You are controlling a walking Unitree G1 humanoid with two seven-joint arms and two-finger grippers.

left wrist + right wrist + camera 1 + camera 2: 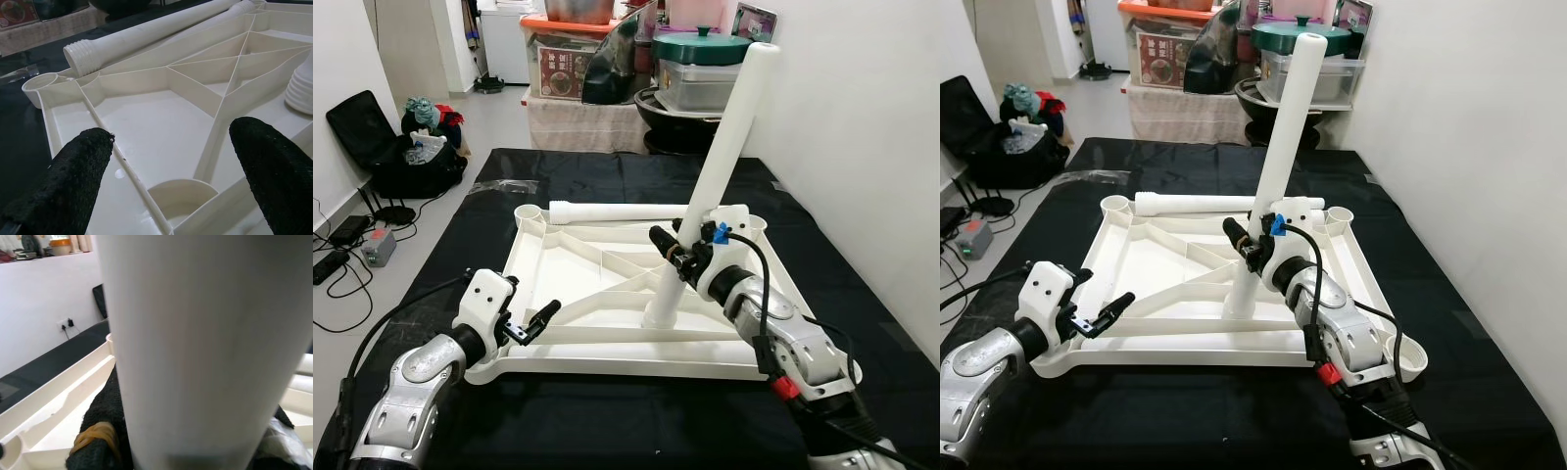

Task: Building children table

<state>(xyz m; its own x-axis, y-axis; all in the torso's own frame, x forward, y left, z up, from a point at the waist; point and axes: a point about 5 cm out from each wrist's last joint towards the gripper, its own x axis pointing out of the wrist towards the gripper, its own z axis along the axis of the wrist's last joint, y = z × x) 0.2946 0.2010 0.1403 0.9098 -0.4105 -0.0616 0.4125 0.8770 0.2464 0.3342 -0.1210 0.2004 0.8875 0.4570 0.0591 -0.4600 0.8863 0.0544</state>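
Observation:
A white plastic tabletop (607, 264) lies upside down on the black mat, ribs facing up. A long white table leg (720, 166) stands tilted on it, its threaded end resting near the tabletop's front middle. My right gripper (677, 257) is shut on this leg low down; the leg (205, 347) fills the right wrist view. A second white leg (626, 211) lies flat along the tabletop's far edge. My left gripper (530, 323) is open at the front left corner, its fingers (73, 181) apart above the corner socket (183, 196).
The black mat (440, 264) covers the work table around the tabletop. A white wall runs along the right. Boxes, a pot and storage bins (695, 69) stand behind the mat. A black bag (382, 147) and cables lie at the left.

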